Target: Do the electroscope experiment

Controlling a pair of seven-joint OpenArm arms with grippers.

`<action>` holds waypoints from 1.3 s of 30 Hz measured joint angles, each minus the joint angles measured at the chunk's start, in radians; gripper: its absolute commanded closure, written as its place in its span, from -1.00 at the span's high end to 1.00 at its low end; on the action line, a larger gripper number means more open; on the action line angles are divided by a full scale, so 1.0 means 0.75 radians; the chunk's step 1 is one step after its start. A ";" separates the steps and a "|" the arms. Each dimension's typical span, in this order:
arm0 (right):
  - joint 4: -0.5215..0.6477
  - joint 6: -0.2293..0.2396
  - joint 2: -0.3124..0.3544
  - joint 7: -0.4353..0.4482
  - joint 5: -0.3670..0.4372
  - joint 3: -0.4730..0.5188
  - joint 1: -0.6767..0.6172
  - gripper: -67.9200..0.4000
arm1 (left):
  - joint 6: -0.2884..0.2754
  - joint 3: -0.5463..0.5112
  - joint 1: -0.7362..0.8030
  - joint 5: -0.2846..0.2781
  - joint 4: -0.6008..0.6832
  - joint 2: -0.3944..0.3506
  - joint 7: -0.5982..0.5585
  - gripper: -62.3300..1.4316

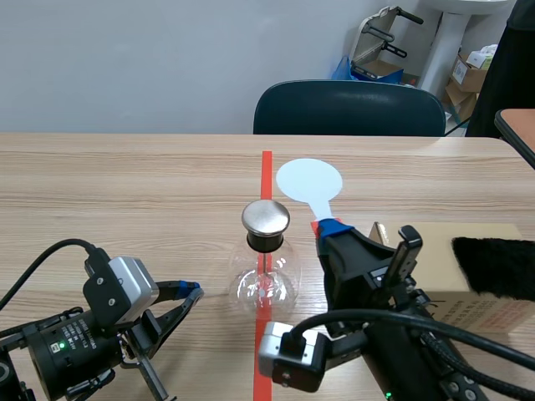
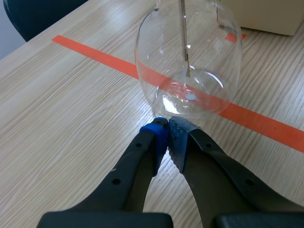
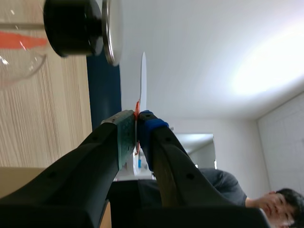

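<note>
We see the electroscope (image 1: pixel 266 263) standing mid-worktop (image 1: pixel 125 192).
Its glass flask holds a thin rod (image 2: pixel 183 33) with a small leaf. Our right tool (image 1: pixel 328 227) is clenched on the stem of a pale round paddle (image 1: pixel 308 180) just beside the metal cap (image 1: pixel 266 217). Our left tool (image 2: pixel 166 128) is closed on nothing, near the flask's base.

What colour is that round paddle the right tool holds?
The paddle is pale blue; scene view shows it best.

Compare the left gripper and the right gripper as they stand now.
The left gripper is shut on nothing; the right gripper is shut on the pale paddle. The left sits low by the base of the glass flask; the right is higher, near its metal cap. Both are shut.
</note>
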 measured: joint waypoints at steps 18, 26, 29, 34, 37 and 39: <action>0.000 0.000 0.000 0.459 -0.009 0.000 0.000 -0.94 | -0.007 0.000 -0.030 0.036 0.000 0.035 0.024 -0.87; 0.000 0.000 0.000 0.474 -0.009 0.000 0.000 -0.94 | -0.015 0.000 -0.033 0.075 0.000 0.041 0.024 -0.87; 0.000 0.000 0.000 0.474 -0.004 0.000 0.000 -0.94 | -0.037 0.000 -0.032 0.076 0.000 0.041 0.024 -0.87; 0.000 0.000 0.000 0.416 0.011 0.004 -0.001 -0.94 | -0.036 0.000 -0.033 0.075 0.000 0.041 0.024 -0.87; 0.000 0.000 0.000 0.337 0.012 0.007 -0.001 -0.94 | -0.036 0.000 -0.033 0.075 0.000 0.041 0.024 -0.87; 0.000 0.000 0.000 0.280 0.012 0.007 -0.001 -0.94 | -0.036 0.000 -0.033 0.075 0.000 0.041 0.024 -0.87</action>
